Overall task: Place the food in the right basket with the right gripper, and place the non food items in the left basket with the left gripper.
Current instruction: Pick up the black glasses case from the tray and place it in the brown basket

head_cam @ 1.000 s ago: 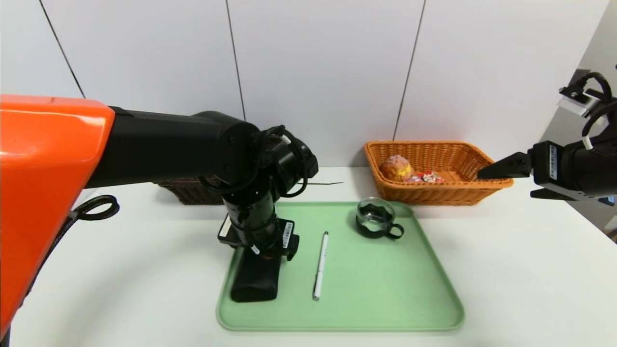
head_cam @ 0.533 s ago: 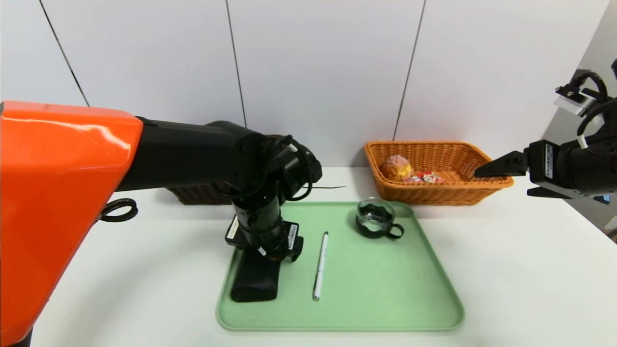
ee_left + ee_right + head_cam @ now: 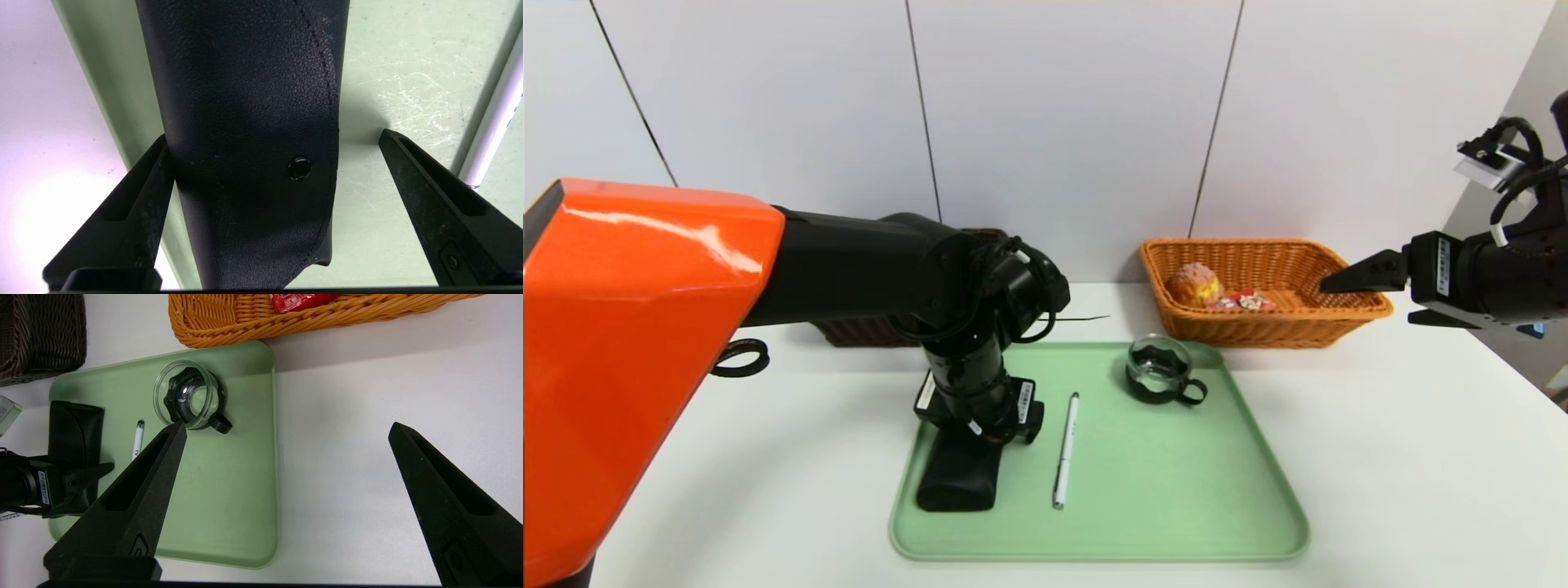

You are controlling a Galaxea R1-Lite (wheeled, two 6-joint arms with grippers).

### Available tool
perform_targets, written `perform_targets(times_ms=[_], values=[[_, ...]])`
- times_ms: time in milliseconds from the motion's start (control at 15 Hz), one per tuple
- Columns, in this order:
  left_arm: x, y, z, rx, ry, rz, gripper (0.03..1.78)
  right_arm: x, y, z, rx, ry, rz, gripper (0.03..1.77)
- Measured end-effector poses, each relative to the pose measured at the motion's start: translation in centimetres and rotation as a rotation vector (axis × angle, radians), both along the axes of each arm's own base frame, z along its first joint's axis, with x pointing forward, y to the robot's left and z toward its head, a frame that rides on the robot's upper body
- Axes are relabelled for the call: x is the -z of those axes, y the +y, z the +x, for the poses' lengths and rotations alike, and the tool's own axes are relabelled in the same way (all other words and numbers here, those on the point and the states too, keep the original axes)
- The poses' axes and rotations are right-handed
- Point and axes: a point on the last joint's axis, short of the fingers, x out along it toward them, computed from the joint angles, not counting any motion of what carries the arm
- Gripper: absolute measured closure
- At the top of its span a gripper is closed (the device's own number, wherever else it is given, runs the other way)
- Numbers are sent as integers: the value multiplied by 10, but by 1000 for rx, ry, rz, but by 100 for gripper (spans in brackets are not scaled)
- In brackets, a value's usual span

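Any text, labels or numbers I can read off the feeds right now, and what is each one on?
No text reads clearly in any view.
White barcode labels on the left gripper: print too small to read.
White label on the right gripper: too small to read.
Red shiny packet in the orange basket: printed pattern, unreadable.
White pen on the green tray: small dark marks, illegible.
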Motion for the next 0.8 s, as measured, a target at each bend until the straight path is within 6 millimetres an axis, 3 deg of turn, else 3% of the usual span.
perform_targets(times_ms=[733, 800], values=[[-1, 6, 1, -23, 9, 5, 12, -2, 3, -2, -13, -7, 1, 9], [-1, 6, 1, -24, 8, 3, 28, -2, 3, -3, -13, -8, 2, 9]])
